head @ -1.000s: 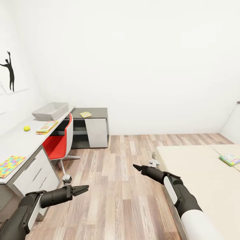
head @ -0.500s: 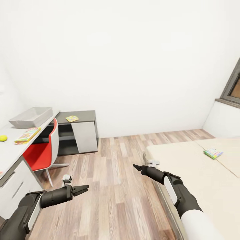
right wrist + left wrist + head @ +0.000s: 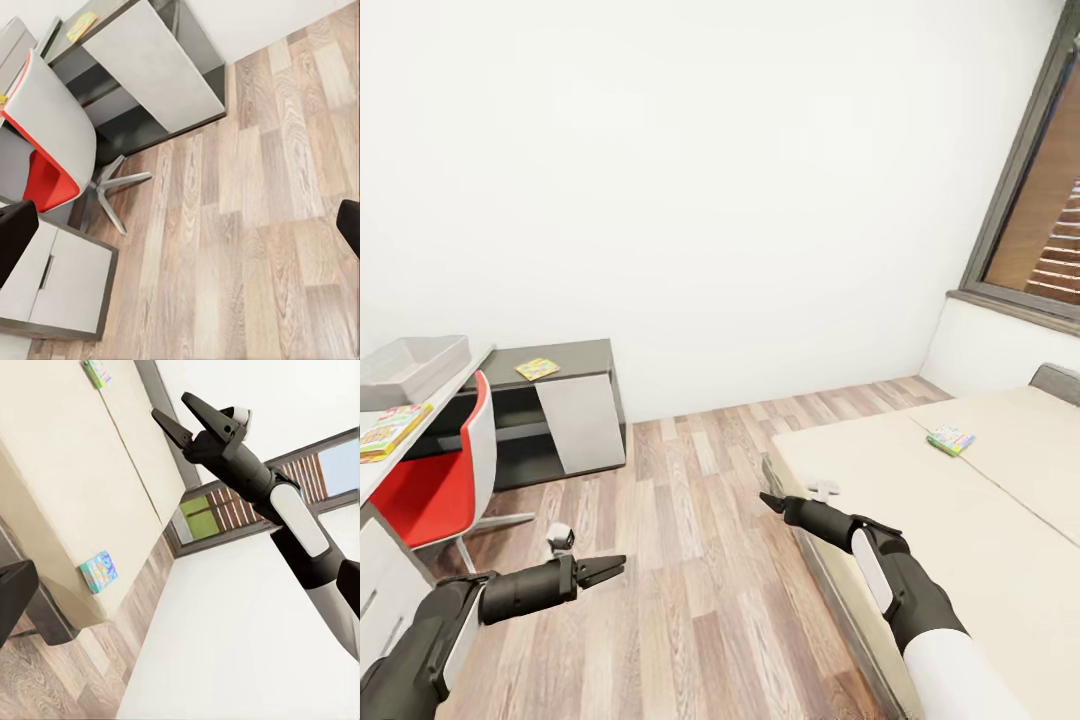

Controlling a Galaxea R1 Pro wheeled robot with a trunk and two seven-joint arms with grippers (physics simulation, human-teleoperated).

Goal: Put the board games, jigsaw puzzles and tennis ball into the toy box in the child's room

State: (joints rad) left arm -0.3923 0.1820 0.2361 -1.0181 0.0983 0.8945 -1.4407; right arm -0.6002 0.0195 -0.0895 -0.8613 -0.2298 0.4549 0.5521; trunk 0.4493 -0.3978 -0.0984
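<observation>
One green-edged board game [image 3: 950, 440] flat on beige bed [image 3: 980, 540].

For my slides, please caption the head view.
Both hands, left and right, empty over the wood floor, between the red chair and the bed holding a board game.

Two board games [image 3: 98, 571] on bed [image 3: 980, 520], one on table [image 3: 372, 470].
</observation>
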